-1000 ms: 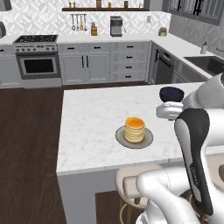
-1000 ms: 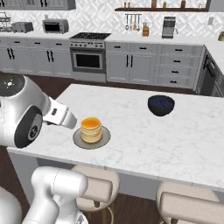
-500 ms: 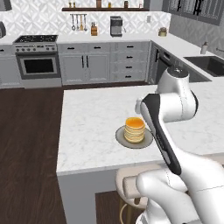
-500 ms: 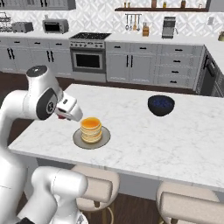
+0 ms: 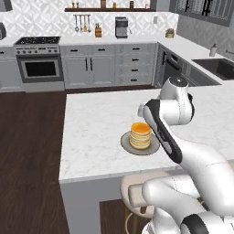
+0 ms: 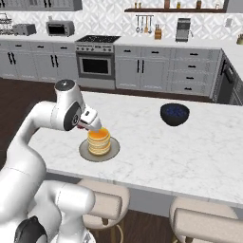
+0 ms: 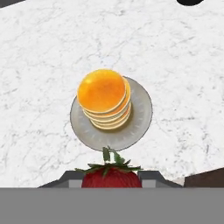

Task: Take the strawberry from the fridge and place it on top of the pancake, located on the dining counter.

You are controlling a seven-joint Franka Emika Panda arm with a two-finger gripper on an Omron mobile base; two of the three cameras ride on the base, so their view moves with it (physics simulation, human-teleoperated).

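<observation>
The pancake sits on a plate on the tabletop, close to the near edge where the stools stand below. A bowl rests on the same top, well apart from the plate, toward its far edge and right end. The tool hangs above the near-left side of the plate, with the strawberry between its fingers.

A dark bowl sits on the white top, two stools stand below, and an oven is far behind.
</observation>
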